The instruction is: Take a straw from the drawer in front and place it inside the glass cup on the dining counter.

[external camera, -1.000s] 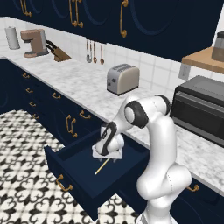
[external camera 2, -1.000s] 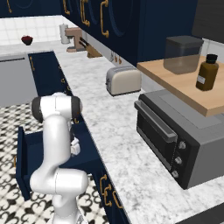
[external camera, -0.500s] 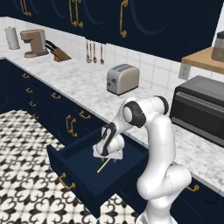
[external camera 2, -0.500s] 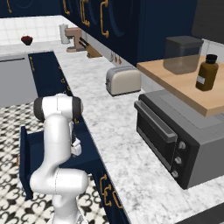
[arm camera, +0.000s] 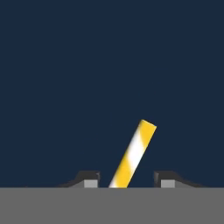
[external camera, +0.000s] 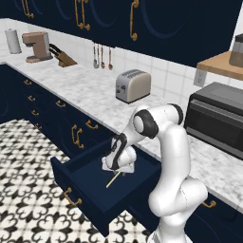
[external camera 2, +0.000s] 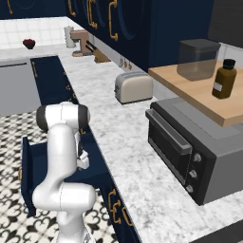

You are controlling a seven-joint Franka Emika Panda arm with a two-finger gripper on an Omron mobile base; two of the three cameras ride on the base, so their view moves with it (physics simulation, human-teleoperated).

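The navy drawer [external camera: 78,182] stands pulled open below the marble worktop; the right base view shows it too [external camera 2: 27,176]. On its dark blue floor lies the straw [external camera: 113,179], thin and pale yellow. My gripper [external camera: 118,169] reaches down into the drawer, right over the straw's far end. In the hand view the yellow-and-white straw [arm camera: 133,153] rises slanted between my two fingertips [arm camera: 89,179], with a gap on each side, so the gripper [arm camera: 129,179] is open around it and not touching. The glass cup and the dining counter are out of view.
On the worktop behind the drawer stand a toaster [external camera: 133,85], a dark oven [external camera: 218,118], a coffee machine [external camera: 38,45] and a knife block [external camera: 62,58]. A wooden shelf [external camera 2: 199,88] with a jar and a bottle hangs above the oven. Patterned floor [external camera: 28,156] lies left of the drawer.
The fingers have drawn in toward the straw from a wider spread. The arm has stayed over the drawer, and the straw has shifted slightly with the drawer.
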